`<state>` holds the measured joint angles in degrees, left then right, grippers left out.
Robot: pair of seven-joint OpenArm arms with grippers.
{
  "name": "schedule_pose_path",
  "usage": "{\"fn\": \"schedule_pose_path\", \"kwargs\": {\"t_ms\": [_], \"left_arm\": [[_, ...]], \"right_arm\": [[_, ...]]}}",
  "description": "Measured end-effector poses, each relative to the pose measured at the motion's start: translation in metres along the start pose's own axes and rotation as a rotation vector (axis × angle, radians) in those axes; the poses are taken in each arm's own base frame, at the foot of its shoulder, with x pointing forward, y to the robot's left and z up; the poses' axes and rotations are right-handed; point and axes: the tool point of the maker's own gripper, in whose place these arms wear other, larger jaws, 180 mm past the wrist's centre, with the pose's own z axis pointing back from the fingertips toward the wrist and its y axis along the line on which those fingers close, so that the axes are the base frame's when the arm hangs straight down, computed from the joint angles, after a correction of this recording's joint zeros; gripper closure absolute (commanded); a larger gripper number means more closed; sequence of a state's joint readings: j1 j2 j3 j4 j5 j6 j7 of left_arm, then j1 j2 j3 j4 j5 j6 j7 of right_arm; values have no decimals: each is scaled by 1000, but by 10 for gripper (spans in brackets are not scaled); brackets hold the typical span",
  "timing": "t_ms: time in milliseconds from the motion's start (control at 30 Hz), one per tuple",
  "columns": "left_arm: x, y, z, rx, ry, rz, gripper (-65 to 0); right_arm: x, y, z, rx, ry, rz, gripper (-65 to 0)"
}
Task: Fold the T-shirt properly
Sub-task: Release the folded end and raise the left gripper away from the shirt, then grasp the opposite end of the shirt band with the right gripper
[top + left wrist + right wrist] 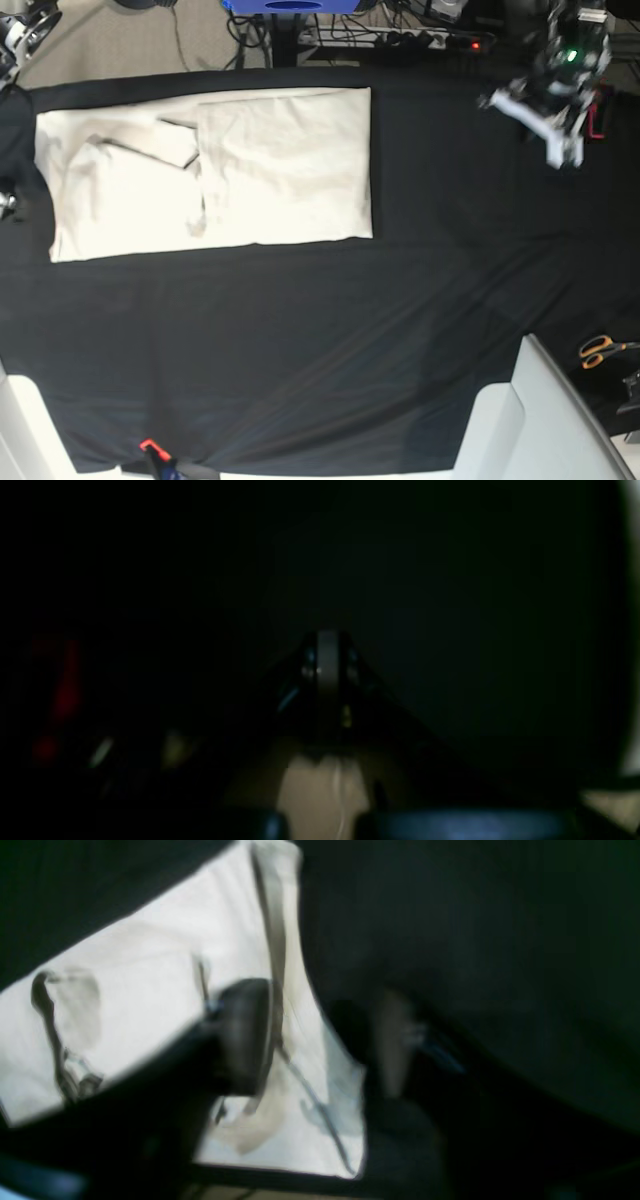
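Note:
The cream T-shirt (210, 175) lies flat on the black table cloth (400, 320) at the back left, its right half folded into a neat rectangle and a sleeve folded in near the middle. In the right wrist view my right gripper (320, 1040) hangs open just over the T-shirt's (140, 985) edge. One dark finger (245, 1035) is above the cloth, the other beyond the edge, and nothing is held. My left gripper (327, 655) is shut and empty in a very dark view. Its arm (545, 110) sits at the back right, far from the shirt.
Orange-handled scissors (600, 350) lie at the right edge. A pale grey block (535, 420) stands at the front right corner. A power strip (400, 38) and cables run behind the table. A small orange clip (150, 446) sits at the front edge.

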<state>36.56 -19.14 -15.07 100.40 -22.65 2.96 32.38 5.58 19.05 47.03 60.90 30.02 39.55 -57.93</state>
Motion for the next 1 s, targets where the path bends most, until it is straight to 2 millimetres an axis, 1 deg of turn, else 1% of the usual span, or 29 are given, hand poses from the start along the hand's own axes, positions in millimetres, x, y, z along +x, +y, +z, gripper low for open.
{"fn": "schedule_pose_path", "kwargs": {"t_ms": [33, 100, 133, 167, 233, 300, 333, 400, 467, 533, 633, 700, 800, 900, 1000], "left_arm": [[-8, 3, 3, 1, 5, 8, 0], [-14, -2, 8, -29, -34, 23, 0], [-18, -6, 10, -65, -47, 12, 0], [-22, -6, 11, -83, -55, 22, 0], [-38, -1, 10, -87, -29, 28, 0], [-56, -1, 9, -101, 10, 44, 0], [-62, -4, 9, -122, 20, 53, 0], [-65, -7, 9, -130, 23, 70, 0], [-64, -8, 8, -131, 17, 73, 0], [-62, -7, 8, -129, 10, 71, 0], [-62, -5, 8, -127, 10, 67, 0], [-58, -8, 6, -133, 4, 68, 0], [-50, -10, 2, -136, -16, 73, 0], [-55, -9, 2, -134, 0, 76, 0], [-56, -10, 2, -135, 0, 79, 0]], "right_arm": [[-1, 2, -3, 20, -11, -18, -452], [0, -3, -7, 41, -30, -56, -462], [0, -10, -7, 43, -32, -78, -465], [-4, -20, -7, 36, -28, -113, -467], [-20, -37, -7, 15, 9, -162, -467], [-39, -41, -13, 17, 43, -213, -468], [-39, -37, -15, 40, 24, -222, -468], [-41, -33, -18, 46, 41, -221, -468], [-42, -29, -19, 56, 57, -221, -468], [-51, -26, -19, 67, 93, -225, -467], [-57, -18, -22, 91, 117, -234, -464], [-58, -14, -23, 99, 125, -232, -464], [-61, -1, -30, 125, 140, -202, -462], [-61, 17, -37, 143, 156, -144, -461], [-66, 36, -42, 169, 165, -115, -459]]}}
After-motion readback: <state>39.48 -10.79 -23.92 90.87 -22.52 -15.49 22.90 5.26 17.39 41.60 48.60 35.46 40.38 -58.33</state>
